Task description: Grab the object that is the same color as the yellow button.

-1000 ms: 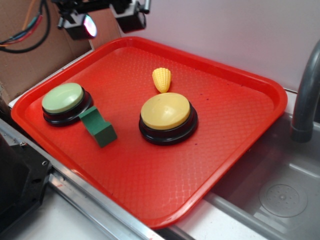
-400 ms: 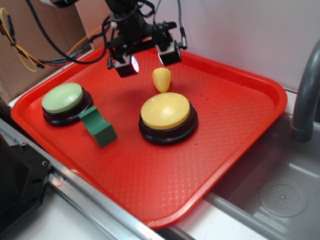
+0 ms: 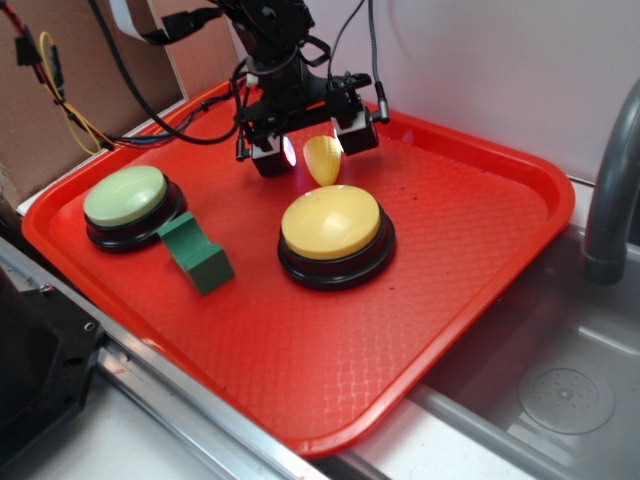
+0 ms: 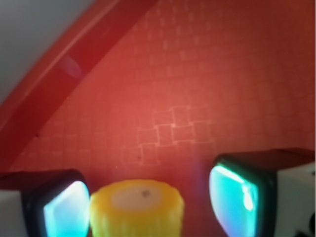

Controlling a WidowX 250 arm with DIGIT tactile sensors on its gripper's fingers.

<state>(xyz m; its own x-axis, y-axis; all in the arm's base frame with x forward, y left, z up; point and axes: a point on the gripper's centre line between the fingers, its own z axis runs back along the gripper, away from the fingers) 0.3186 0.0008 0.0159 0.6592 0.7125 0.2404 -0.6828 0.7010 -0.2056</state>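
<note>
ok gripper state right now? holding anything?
Gripper: open, holding nothing. Its pads straddle the toy corn cob, with a visible gap on the right side; not closed on it yet.

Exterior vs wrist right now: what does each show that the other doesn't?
Exterior only: yellow button, pale green button, green block, the sink beside the tray, arm and cables. Wrist only: the flat end of the corn close up, with a gap to the right lit finger pad only. Both: corn, open gripper, red tray.
</note>
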